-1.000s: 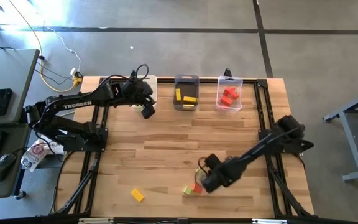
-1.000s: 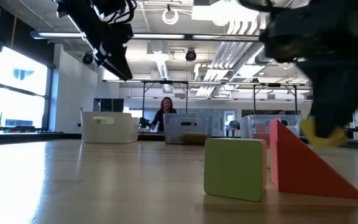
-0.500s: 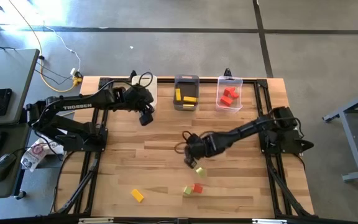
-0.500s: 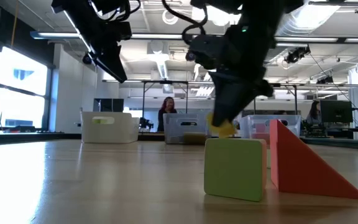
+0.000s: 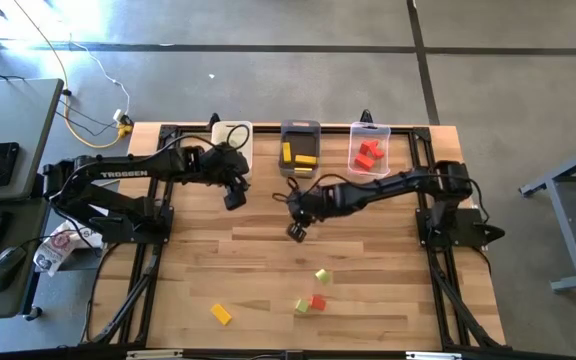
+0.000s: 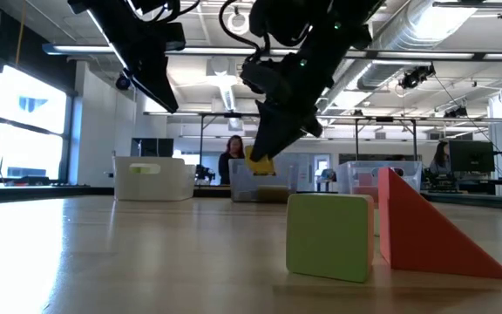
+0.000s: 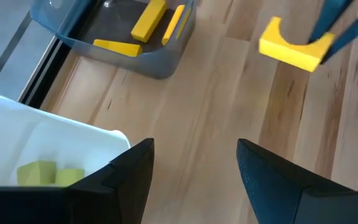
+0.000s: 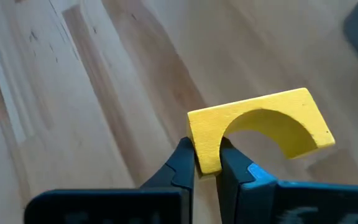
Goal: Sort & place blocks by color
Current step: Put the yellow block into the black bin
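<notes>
My right gripper [image 5: 295, 231] hangs over the table's middle, in front of the dark grey bin [image 5: 299, 160], shut on a yellow arch block [image 8: 260, 127]. The arch also shows in the low view [image 6: 260, 163] and in the left wrist view [image 7: 289, 50]. My left gripper [image 5: 233, 197] is open above the table just in front of the white bin [image 5: 233, 135] and holds nothing. A light green block [image 5: 321, 275], a green and red pair [image 5: 310, 304] and a yellow block [image 5: 221, 314] lie flat on the table near its front edge. My right gripper pinches the yellow arch by one leg end [image 8: 205, 149] between its two fingertips [image 8: 184, 163]. The fingers come from above, pointing down and a little slanted. The arch is lifted clear of the table and sticks out sideways from the fingertips, its hollow toward the wrist camera.
The grey bin holds yellow blocks [image 7: 148, 18], the clear bin [image 5: 370, 155] red ones, the white bin [image 7: 48, 149] green ones [image 7: 48, 174]. In the low view a green cube [image 6: 329, 237] and a red wedge [image 6: 430, 231] stand close to the camera. A person shows in the room behind.
My right gripper has risen from beside the blocks near the front edge and swung toward the far edge and left, toward the grey bin, carrying the yellow arch clear of the table. My left gripper has drifted a little toward the near edge.
</notes>
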### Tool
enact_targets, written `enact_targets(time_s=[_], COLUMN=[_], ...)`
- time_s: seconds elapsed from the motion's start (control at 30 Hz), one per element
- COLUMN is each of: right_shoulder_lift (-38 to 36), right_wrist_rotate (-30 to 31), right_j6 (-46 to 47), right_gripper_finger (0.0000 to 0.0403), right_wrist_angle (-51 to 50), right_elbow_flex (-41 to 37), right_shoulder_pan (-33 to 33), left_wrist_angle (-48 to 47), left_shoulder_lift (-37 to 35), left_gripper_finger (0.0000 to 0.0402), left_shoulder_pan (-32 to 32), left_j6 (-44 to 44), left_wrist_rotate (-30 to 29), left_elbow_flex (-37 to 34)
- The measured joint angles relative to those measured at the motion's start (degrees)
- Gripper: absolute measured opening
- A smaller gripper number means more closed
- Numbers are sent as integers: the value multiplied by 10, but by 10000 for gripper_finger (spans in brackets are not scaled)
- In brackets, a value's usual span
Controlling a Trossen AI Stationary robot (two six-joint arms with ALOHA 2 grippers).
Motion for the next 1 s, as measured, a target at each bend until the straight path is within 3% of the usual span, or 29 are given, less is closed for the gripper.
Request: enact_targets(time_s=[0.5, 1.0], right_shoulder_lift=[-81, -79], right_wrist_rotate=[49, 95], right_j6=[-151, -245], right_gripper_finger=[14, 14], right_wrist_angle=[36, 69], right_elbow_flex=[0, 0], right_shoulder_pan=[-108, -187], left_wrist_angle=[1, 1], left_shoulder_lift=[0, 0], left_gripper_finger=[214, 214], left_shoulder_pan=[0, 0], left_j6=[-5, -20], left_wrist_rotate=[0, 0], left_elbow_flex=[0, 0])
